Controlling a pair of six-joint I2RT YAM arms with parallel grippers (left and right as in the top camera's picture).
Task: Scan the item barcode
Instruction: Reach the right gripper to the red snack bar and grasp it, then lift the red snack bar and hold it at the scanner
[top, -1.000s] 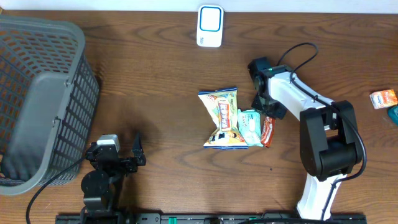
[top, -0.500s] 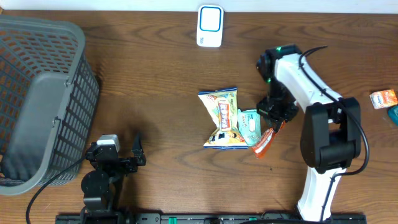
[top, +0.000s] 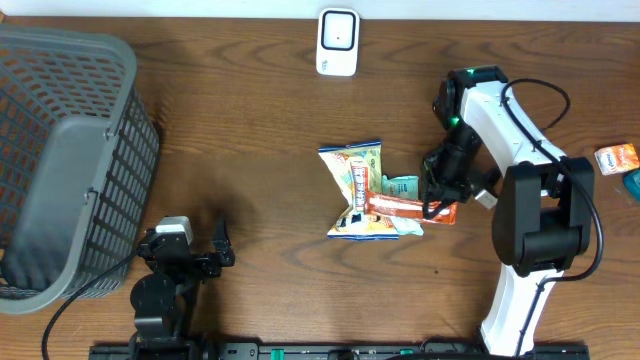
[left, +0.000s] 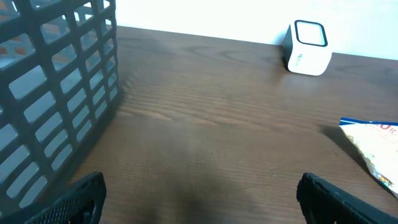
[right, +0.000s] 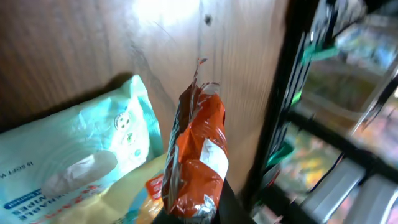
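Overhead view, left to right: we see a grey plastic mesh basket (top: 60, 160); the left gripper (left: 202, 202), fingers spread wide, holding nothing; a white box-shaped scanner (top: 338, 42) at the far edge; a yellow-green snack bag (top: 352, 185) and teal wipes pack (top: 405, 186); over them an orange-red foil packet (top: 398, 208), pinched by the closed right gripper (top: 437, 203).

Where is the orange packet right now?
In the overhead view it is right of the table's centre. The orange packet is pinched at one end by the right gripper and crosses over the teal wipes pack and the yellow snack bag.
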